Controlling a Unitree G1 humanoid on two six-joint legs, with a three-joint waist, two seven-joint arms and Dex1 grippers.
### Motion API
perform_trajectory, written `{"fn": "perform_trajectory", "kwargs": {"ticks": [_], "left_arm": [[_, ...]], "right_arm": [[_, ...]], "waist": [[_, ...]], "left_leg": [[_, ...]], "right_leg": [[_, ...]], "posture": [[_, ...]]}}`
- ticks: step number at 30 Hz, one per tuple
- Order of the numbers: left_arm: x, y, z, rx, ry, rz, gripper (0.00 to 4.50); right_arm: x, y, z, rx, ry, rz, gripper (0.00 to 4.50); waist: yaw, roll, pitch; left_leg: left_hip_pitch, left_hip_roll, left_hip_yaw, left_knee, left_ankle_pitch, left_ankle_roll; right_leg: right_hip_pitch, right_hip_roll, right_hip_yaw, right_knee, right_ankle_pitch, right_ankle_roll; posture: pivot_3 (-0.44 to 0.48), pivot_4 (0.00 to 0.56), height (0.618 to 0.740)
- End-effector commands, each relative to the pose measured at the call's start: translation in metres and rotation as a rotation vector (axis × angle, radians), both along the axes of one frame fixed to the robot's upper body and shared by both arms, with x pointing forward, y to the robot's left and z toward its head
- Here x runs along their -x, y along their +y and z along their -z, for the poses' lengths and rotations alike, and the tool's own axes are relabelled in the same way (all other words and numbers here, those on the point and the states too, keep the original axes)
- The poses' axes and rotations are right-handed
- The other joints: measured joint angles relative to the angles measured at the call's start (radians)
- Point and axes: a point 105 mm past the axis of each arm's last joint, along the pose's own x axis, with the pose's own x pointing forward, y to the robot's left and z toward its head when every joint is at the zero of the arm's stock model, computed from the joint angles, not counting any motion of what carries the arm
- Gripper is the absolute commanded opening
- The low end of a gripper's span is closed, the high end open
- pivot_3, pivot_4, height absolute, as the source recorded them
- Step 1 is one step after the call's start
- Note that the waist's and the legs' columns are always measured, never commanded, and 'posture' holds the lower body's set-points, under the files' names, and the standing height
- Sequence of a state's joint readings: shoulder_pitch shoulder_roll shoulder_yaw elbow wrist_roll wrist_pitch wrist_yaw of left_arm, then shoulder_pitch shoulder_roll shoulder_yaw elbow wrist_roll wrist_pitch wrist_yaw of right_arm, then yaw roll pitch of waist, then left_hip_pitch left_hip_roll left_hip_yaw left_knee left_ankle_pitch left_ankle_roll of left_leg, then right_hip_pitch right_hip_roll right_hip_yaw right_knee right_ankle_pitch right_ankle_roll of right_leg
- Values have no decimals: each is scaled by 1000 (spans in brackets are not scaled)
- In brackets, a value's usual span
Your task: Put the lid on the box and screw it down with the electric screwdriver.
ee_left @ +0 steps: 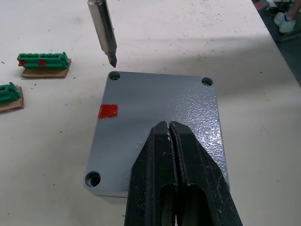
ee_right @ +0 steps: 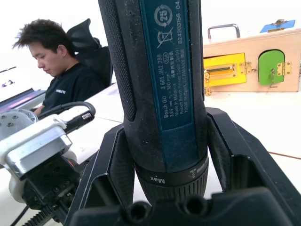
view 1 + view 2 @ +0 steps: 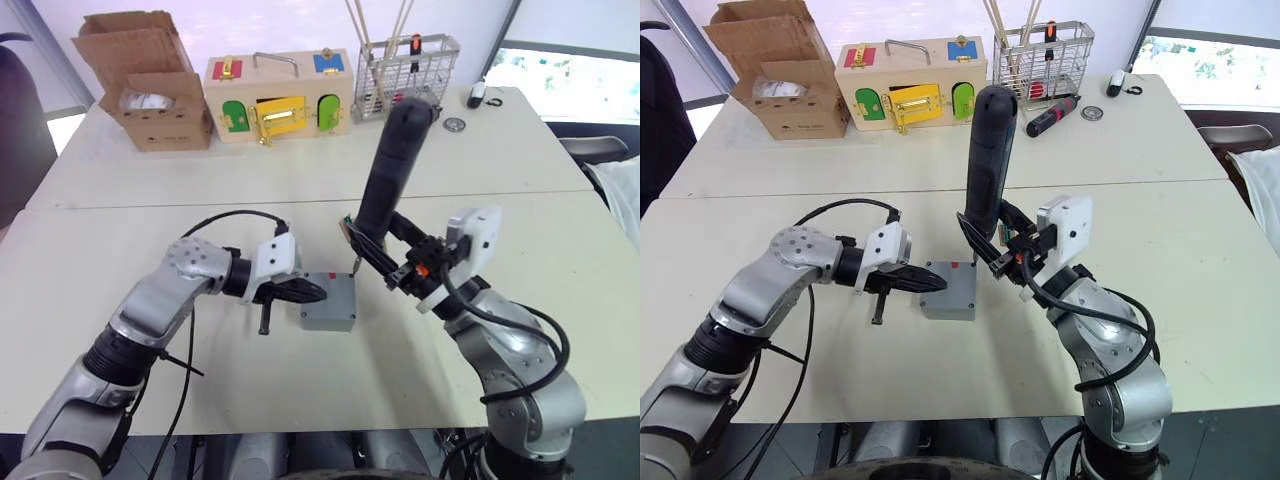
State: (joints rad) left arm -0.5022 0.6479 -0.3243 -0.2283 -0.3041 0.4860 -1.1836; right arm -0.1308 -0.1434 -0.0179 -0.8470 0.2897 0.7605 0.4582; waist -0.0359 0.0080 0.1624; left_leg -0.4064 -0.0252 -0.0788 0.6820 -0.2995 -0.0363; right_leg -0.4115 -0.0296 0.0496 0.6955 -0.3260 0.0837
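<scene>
Left eye view, centre of frame: the lid point(image 3: 330, 300) sits closed on the box point(image 3: 327, 322), on the bench point(image 3: 300, 180).
Left hand point(image 3: 312, 292): fingers pressed together, tips resting on the lid's top.
Right hand point(image 3: 392, 262): pinching the electric screwdriver point(image 3: 392, 170), held near upright, bit point(image 1: 104, 32) pointing down at a corner screw hole point(image 1: 114, 75), tip just above it.
Lid surface: red mark point(image 1: 107, 111).
Upper frame, far bench edge: cardboard carton point(image 3: 148, 80), wooden box with coloured doors point(image 3: 278, 97), wire basket point(image 3: 405, 72).
</scene>
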Motion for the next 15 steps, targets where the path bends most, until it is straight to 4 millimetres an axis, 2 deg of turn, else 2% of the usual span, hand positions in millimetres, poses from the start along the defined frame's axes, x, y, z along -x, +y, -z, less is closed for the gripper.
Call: {"fn": "perform_trajectory", "kwargs": {"ticks": [1,10,15], "left_arm": [[3,1,10,-32,21,-4,0],[0,1,10,-31,19,-12,0],[-1,2,10,-34,16,-16,0]], "right_arm": [[7,4,-16,-27,-85,-30,1836],[1,3,-6,-20,-58,-25,1836],[4,7,3,-4,-22,-60,1836]], "waist": [[0,0,0],[1,0,0],[0,0,0]], "left_leg": [[0,0,0,0,0,0],[0,0,-1,0,0,0],[0,0,-1,0,0,0]], "right_leg": [[0,0,0,0,0,0],[2,0,-1,-2,0,0],[2,0,-1,-3,0,0]], "posture": [[0,150,740],[0,150,740],[0,150,740]]}}
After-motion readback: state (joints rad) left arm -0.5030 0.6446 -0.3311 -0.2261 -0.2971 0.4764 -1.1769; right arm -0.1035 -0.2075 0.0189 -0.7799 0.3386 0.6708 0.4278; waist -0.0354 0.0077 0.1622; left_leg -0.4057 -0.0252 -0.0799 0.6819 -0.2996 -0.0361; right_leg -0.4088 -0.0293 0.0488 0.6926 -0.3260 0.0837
